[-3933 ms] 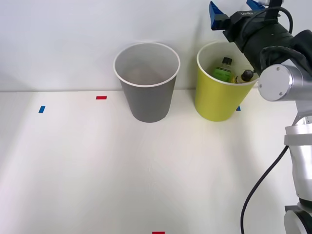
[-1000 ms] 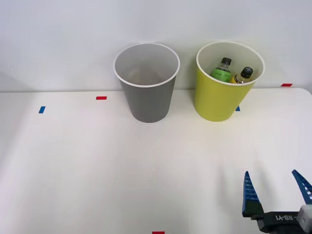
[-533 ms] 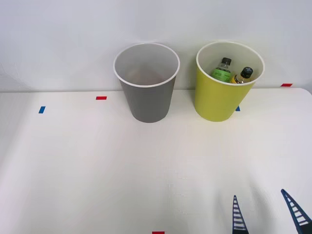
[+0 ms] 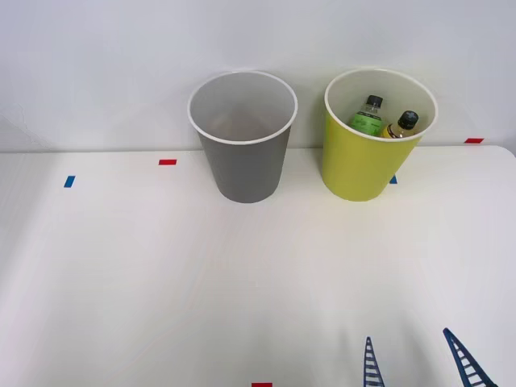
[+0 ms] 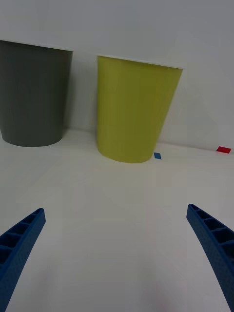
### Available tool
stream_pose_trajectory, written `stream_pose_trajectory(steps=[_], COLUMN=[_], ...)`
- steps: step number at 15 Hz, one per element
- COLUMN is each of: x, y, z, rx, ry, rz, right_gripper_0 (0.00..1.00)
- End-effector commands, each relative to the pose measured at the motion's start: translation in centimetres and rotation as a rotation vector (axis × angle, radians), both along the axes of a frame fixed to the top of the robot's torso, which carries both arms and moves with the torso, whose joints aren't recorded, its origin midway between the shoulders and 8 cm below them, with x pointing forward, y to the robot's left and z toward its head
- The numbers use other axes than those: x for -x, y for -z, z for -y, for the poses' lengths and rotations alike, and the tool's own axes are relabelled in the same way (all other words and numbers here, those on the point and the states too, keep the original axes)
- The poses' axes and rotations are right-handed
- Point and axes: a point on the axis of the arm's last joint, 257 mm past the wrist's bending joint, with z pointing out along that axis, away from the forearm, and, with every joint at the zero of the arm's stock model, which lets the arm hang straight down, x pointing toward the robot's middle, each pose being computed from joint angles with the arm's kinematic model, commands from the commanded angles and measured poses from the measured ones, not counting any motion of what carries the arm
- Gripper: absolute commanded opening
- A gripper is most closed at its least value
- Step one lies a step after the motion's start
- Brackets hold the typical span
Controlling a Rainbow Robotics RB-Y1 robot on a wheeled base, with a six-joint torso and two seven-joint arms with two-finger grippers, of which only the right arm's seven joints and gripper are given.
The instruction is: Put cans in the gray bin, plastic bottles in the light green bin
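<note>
The gray bin (image 4: pixel 243 137) stands at the back of the white table, its pale inside showing no contents from here. To its right stands the light green bin (image 4: pixel 369 141), holding two black-capped plastic bottles: one with a green label (image 4: pixel 368 116) and one with a yellow label (image 4: pixel 401 126). My right gripper (image 4: pixel 415 359) is open and empty low at the table's front right, far from both bins. In the right wrist view its fingers (image 5: pixel 19 241) spread wide, facing the gray bin (image 5: pixel 34 92) and the light green bin (image 5: pixel 132 109). No cans are in view.
Small tape marks dot the table: red (image 4: pixel 168 162), blue (image 4: pixel 69 181), red at the front edge (image 4: pixel 261 384), red at the far right (image 4: pixel 474 140). A white wall rises right behind the bins. Open tabletop (image 4: pixel 201 282) lies in front of them.
The right arm has come away from above the light green bin to the table's front right. Over the last second the open gripper sank lower and shifted slightly left.
</note>
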Motion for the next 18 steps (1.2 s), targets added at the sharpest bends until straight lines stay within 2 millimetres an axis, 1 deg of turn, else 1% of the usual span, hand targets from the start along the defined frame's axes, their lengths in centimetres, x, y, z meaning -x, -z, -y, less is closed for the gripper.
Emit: stream_pose_trajectory(steps=[1,4,18], x=[0.31,0.21,0.18], y=[0.04,-0.04,-0.02], z=[0.32,0.92,0.92], rx=[-0.002,0.004,0.011], ry=[0.016,0.032,0.031], rz=[-0.002,0.001,0.001], right_gripper_0=[1.00,1.00,1.00])
